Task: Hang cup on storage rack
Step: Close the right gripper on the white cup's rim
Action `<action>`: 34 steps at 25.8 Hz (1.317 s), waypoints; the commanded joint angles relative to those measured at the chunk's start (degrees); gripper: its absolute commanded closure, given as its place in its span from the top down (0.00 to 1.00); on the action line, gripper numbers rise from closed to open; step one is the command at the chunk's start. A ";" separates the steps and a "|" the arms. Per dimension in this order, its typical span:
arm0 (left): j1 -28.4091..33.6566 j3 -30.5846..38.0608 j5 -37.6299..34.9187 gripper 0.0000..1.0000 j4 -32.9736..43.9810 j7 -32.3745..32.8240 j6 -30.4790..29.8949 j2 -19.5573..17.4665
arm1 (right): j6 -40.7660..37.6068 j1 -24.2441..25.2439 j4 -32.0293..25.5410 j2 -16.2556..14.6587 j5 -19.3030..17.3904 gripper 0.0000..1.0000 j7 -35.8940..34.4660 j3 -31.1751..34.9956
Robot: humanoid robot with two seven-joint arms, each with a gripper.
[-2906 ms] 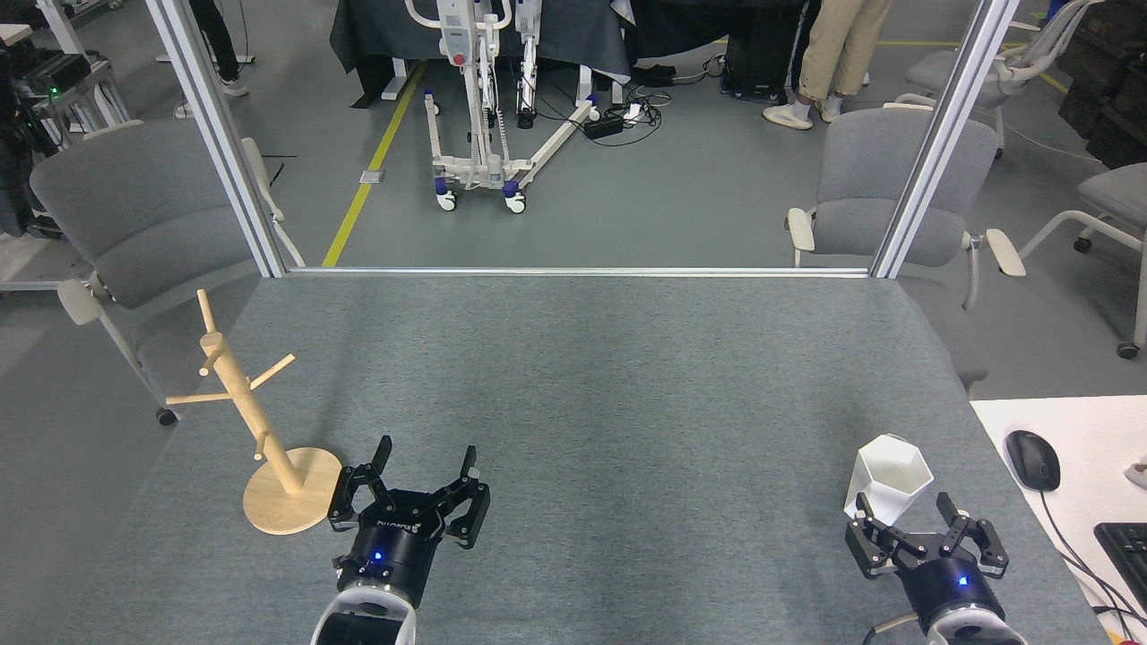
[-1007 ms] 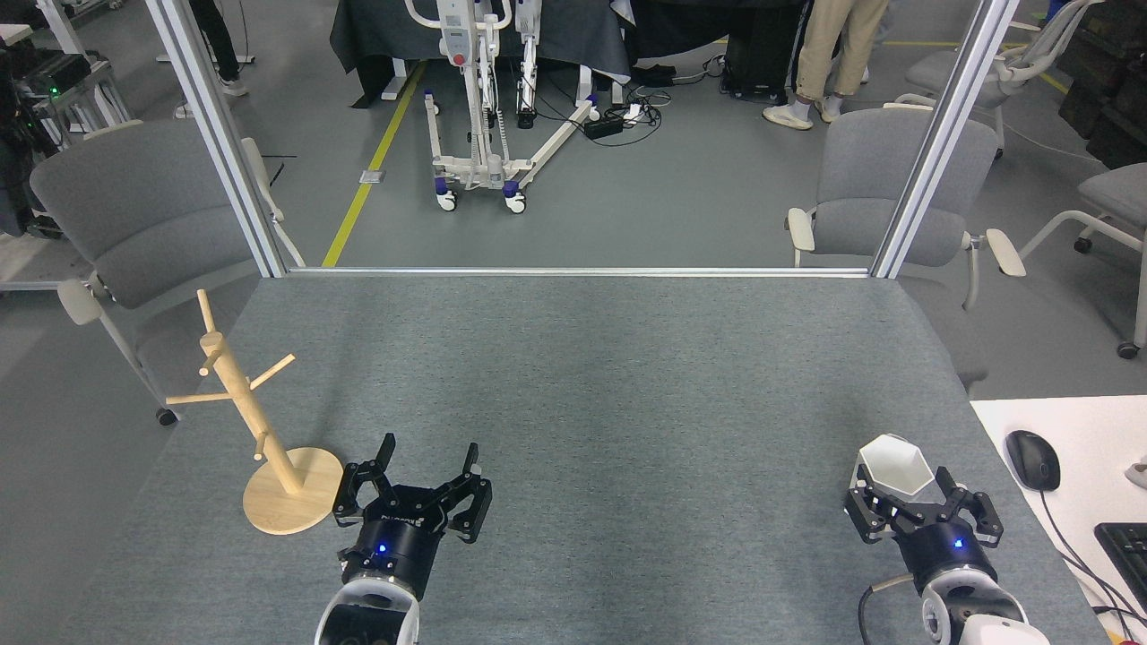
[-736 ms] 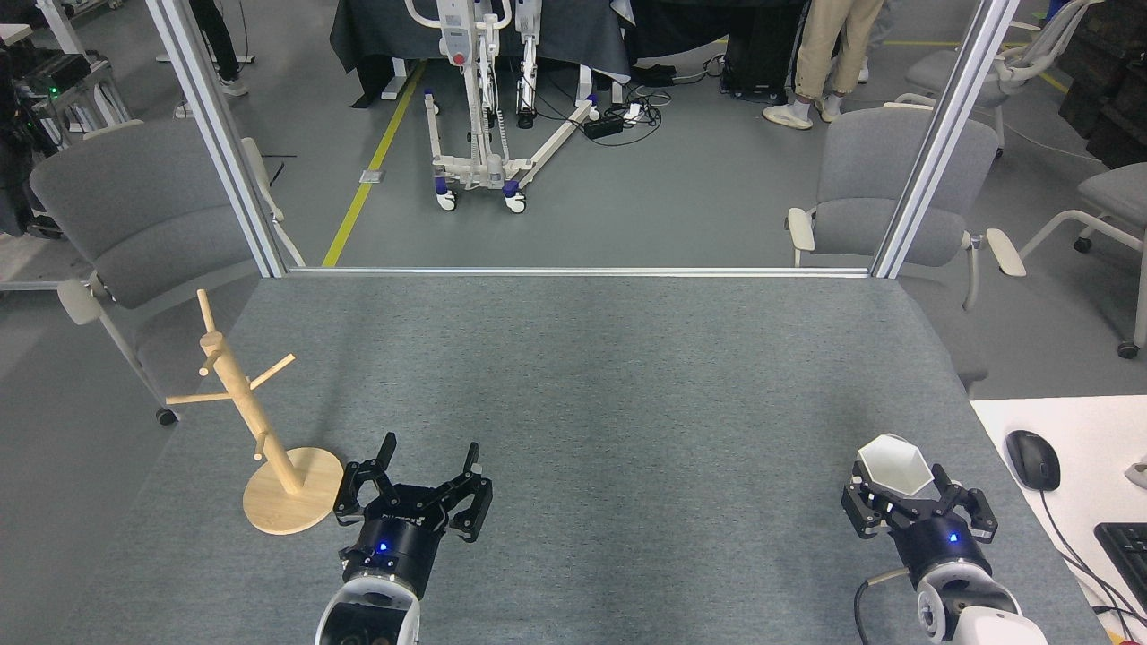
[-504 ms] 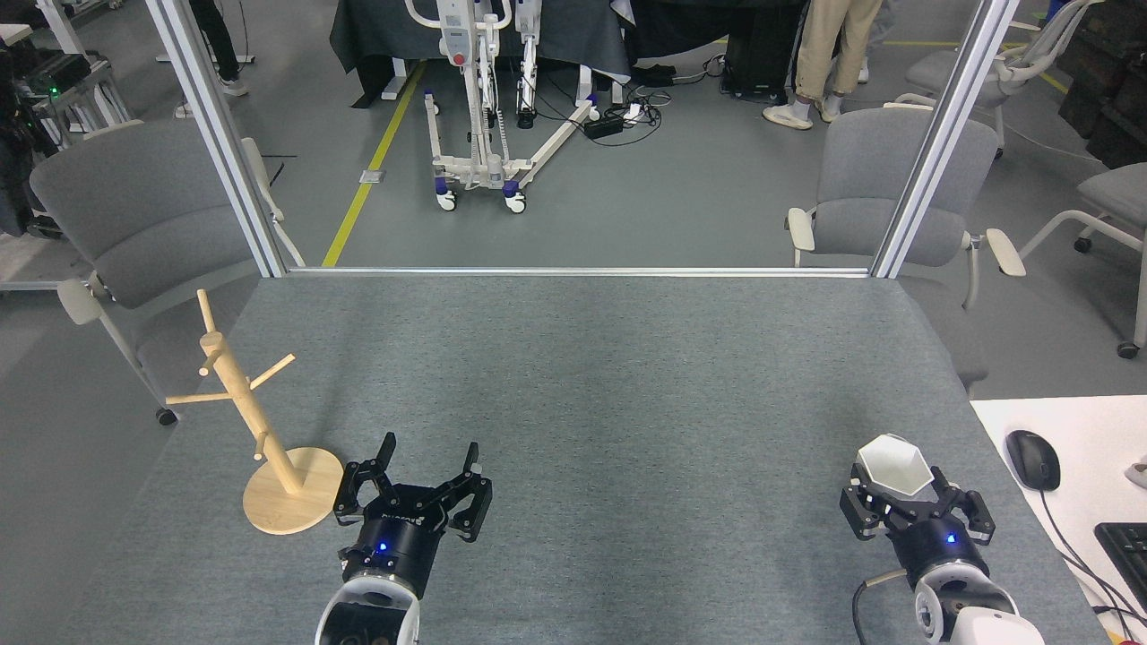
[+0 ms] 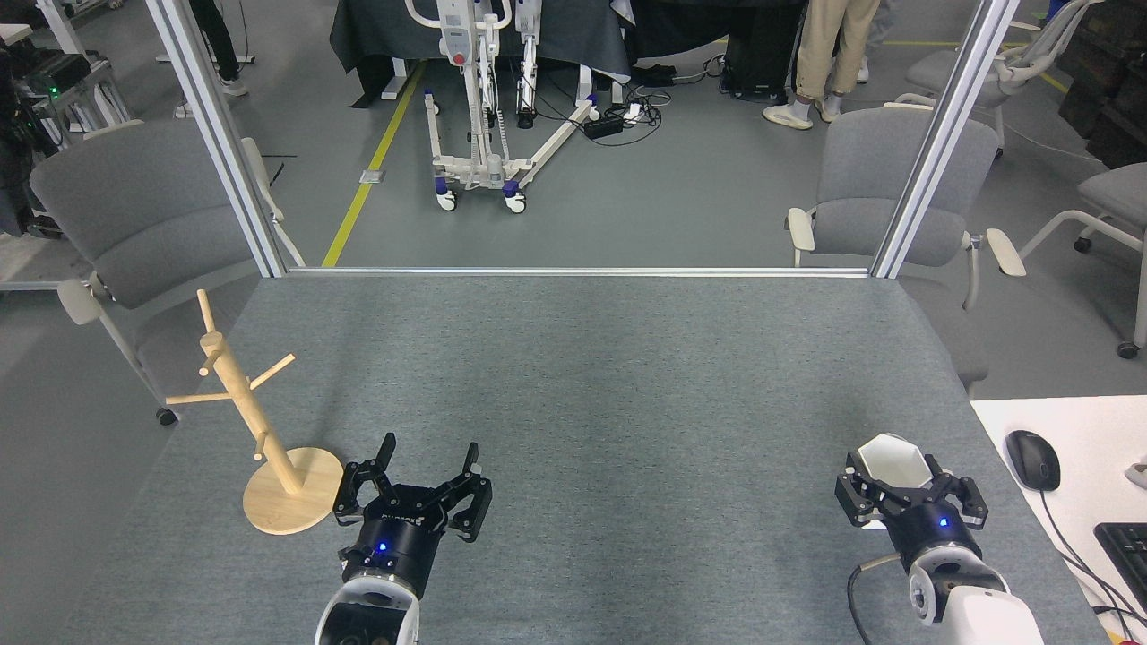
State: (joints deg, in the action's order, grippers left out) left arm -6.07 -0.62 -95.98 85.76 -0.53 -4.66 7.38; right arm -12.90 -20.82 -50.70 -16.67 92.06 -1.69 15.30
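Observation:
The white faceted cup (image 5: pixel 890 459) stands upright near the table's front right corner. My right gripper (image 5: pixel 893 473) is open around it, one finger on each side of the cup's body. The gripper hides the cup's lower part, and I cannot tell whether the fingers touch it. The wooden storage rack (image 5: pixel 244 399) stands at the front left on its round base, with nothing on its pegs. Just right of that base, my left gripper (image 5: pixel 428 455) is open with nothing between its fingers.
The grey table (image 5: pixel 591 376) ends at a metal rail along its far side. A white desk at the right holds a black mouse (image 5: pixel 1032 459) and a keyboard (image 5: pixel 1127 548). Grey chairs (image 5: pixel 883 184) and a person's legs (image 5: pixel 829 63) are beyond the table.
My right gripper has moved forward and slightly left, so its fingers now sit on both sides of the cup. The left arm, cup and rack have stayed put.

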 commanded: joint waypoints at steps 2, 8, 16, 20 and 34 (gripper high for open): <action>0.00 0.00 0.00 0.99 -0.24 0.00 0.00 0.00 | -0.02 -0.36 1.04 0.06 0.14 1.00 -0.06 -0.27; -0.09 0.00 0.00 0.99 -0.33 0.00 0.00 0.00 | 0.95 -1.51 2.54 0.15 1.54 1.00 -1.38 -1.06; -0.09 0.00 0.00 0.99 -0.33 0.00 0.00 0.00 | 1.03 -2.21 2.62 0.06 1.54 0.99 -1.38 -1.68; -0.17 0.00 0.00 0.99 -0.33 0.00 0.00 -0.09 | 1.03 -2.30 2.62 0.06 1.54 0.98 -1.38 -1.68; -0.17 0.09 0.00 0.99 -0.33 0.00 0.00 0.00 | 1.65 -2.21 2.62 0.24 1.54 0.56 -1.47 -1.68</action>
State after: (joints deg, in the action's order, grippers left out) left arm -6.24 -0.55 -95.98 85.43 -0.51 -4.66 7.33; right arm -11.39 -23.12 -48.08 -16.47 93.58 -2.96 13.62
